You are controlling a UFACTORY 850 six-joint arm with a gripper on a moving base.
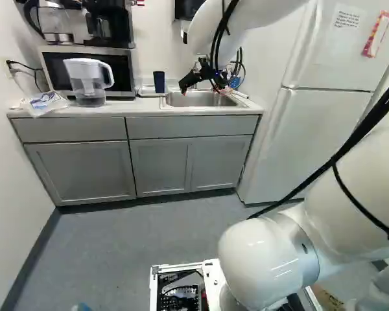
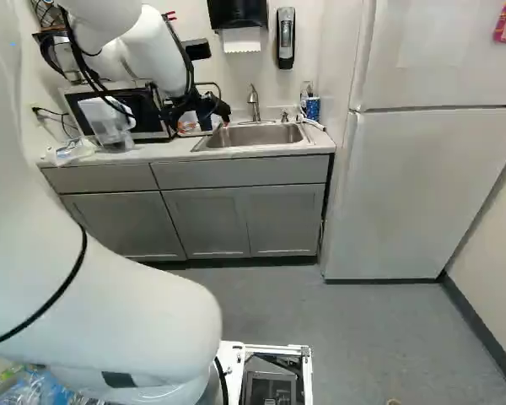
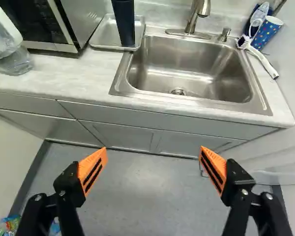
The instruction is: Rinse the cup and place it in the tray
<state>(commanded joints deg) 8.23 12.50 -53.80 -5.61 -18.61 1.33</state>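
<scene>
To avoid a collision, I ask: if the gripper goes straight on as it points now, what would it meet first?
Probably the cabinet front below the sink, though depth is unclear and the counter edge might come first.

The fingers (image 3: 92,169) stand wide apart; ahead, a sink (image 3: 187,71) is set in the table (image 3: 64,73), a dark cup (image 3: 124,22) stands in a tray (image 3: 104,35) to its left, a white brush (image 3: 263,63) lies right.

The upper end of a tall, dark-blue cup (image 3: 124,22), its material unclear, is cropped from the wrist view, as is part of a clear plastic pitcher (image 3: 11,61) with a white handle.
</scene>
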